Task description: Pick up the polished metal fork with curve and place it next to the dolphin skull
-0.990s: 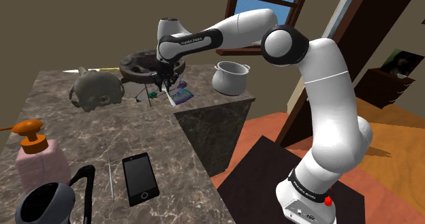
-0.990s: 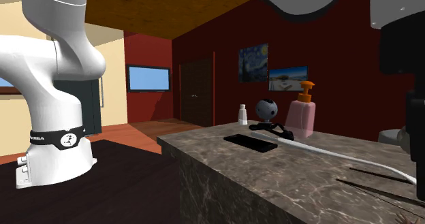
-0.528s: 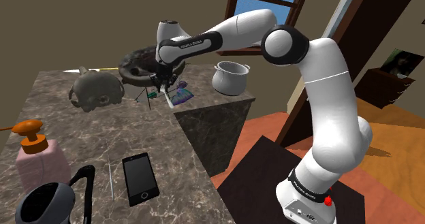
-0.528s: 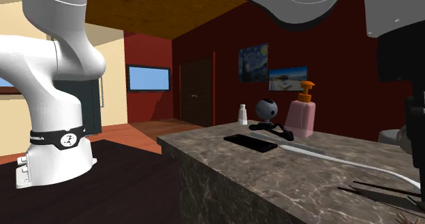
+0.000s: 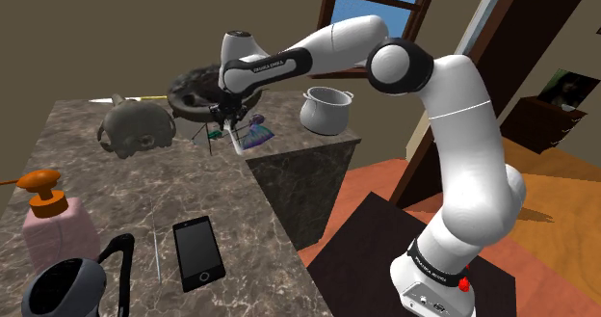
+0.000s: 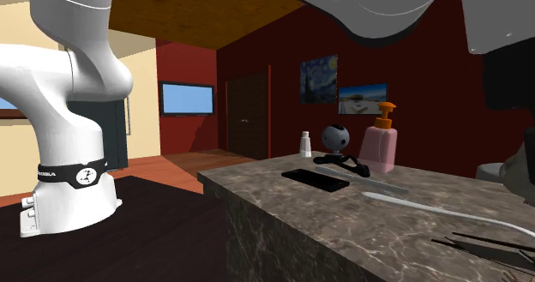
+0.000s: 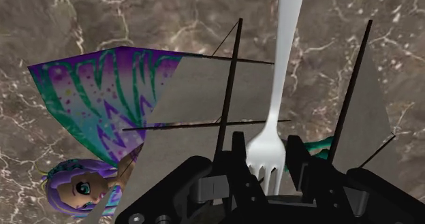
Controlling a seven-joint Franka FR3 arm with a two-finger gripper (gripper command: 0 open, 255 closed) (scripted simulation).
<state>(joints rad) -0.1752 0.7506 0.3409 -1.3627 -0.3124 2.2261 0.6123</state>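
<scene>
I read the gripper (image 7: 266, 168) as closed down to a narrow gap; its two black fingers (image 7: 297, 163) press on either side of the tined head of the fork (image 7: 282, 66), so I take it as clasped. The fork is pale, almost white, with a gently curved neck; its handle runs straight out away from the hand, over the dark veined counter (image 7: 61, 25). Beneath it lies a fairy toy (image 7: 109, 107) with purple and teal wings and thin black struts.

In the shoulder view the gripper (image 5: 222, 124) points down near the counter's (image 5: 125, 190) far end; the fork (image 5: 234, 144) shows as a white sliver at about five o'clock from the fingertips, and I cannot tell whether it is clear of the surface. The grey dolphin skull (image 5: 135, 127) sits at nine o'clock from the gripper, near but apart; a dark round basket (image 5: 197, 89) is at eleven o'clock; a grey pot (image 5: 326, 110) is at three o'clock; the fairy toy (image 5: 252, 132) is just beside the fork. A black phone (image 5: 197, 250) lies well apart at six o'clock; a pink soap bottle (image 5: 58, 219) stands at eight o'clock.
</scene>
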